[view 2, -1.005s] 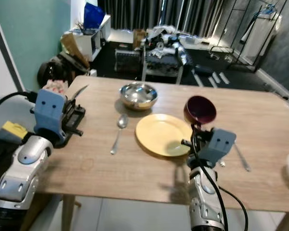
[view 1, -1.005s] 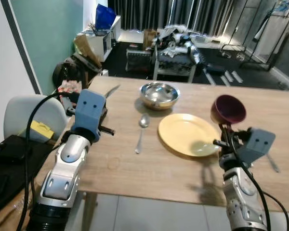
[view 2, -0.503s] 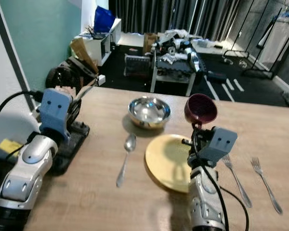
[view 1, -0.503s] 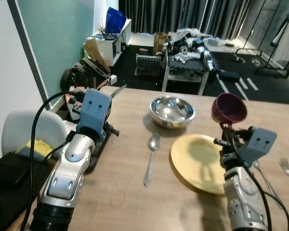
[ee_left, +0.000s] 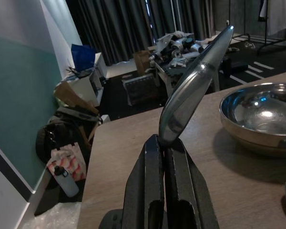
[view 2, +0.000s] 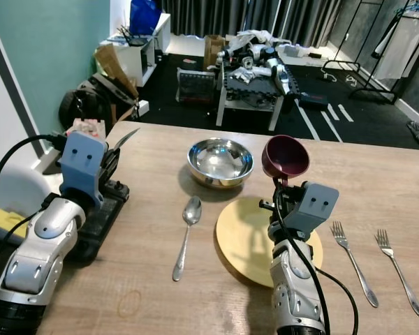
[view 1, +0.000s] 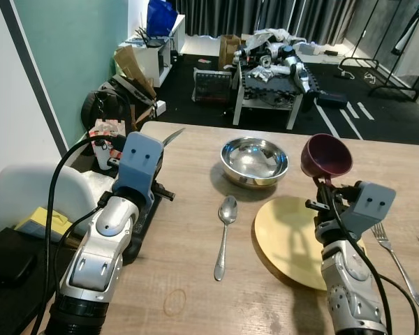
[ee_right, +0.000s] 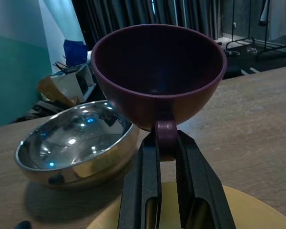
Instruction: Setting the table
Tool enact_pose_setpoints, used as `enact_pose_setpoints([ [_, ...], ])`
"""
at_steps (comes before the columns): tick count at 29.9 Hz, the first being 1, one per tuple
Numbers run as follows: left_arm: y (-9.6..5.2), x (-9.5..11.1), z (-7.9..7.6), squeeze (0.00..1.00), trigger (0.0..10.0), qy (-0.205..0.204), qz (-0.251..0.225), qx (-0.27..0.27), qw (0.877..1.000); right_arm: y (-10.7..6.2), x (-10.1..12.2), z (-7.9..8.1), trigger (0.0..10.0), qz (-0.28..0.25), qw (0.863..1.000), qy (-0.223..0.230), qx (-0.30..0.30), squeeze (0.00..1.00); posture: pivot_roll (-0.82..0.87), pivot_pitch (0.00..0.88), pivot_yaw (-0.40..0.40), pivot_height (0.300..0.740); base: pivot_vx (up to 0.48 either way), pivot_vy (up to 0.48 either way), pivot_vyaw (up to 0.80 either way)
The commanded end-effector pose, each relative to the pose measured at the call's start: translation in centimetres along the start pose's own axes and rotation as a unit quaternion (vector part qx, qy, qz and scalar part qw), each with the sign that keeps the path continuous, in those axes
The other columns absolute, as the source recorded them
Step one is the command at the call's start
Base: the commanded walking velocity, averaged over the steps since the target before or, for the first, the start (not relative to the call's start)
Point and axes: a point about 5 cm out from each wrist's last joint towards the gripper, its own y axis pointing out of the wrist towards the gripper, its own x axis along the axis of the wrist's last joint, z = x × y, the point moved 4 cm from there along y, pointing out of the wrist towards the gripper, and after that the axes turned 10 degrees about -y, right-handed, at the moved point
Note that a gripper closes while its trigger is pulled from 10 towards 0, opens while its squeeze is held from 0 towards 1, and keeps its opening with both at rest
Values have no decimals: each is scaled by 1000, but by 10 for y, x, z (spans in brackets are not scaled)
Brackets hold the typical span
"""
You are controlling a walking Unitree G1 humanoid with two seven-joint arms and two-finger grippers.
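Maroon cup [ee_right: 158, 76] clamped by right fingers [ee_right: 144, 191]; left fingers [ee_left: 148, 186] pinch a knife [ee_left: 193, 86], handle hidden.

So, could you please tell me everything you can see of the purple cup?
The cup is dark purple, smooth and matte like plastic or glazed ceramic, with a wide round mouth, a body tapering downward and one small loop handle. It looks empty. The right gripper holds it by that handle, jaws closed on it from both sides, so it sits upright in the air, touching nothing else. It hangs above the far edge of the yellow plate, just right of the steel bowl.
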Motion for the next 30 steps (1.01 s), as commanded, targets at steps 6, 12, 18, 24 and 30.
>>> enact_pose_setpoints([
  [6, -3, 0, 1, 0, 10000, -1, 3, -3, 1000, -1, -2, 5, 10000, 4, 1000, -6, 8, 0, 109, 26, 44, 740, 0, 0, 0],
  [12, -10, 6, 6, 0, 10000, -22, 9, -26, 999, 6, 1, 4, 10000, 6, 1000, -23, 4, 0, 129, 50, 40, 740, 0, 0, 0],
  [18, -26, 26, 16, 0, 10000, -30, 9, -86, 996, 38, 8, -10, 10000, 9, 998, -61, -23, 0, 183, 109, 38, 740, 0, 0, 0],
  [24, -41, 43, 17, 0, 10000, -41, 17, -133, 990, 57, 10, -9, 10000, 19, 994, -108, 2, 0, 222, 174, 38, 740, 0, 0, 0],
  [30, -48, 59, 17, 0, 10000, -57, 18, -160, 985, 61, 13, -24, 10000, 21, 991, -133, 0, 0, 242, 213, 39, 740, 0, 0, 0],
])
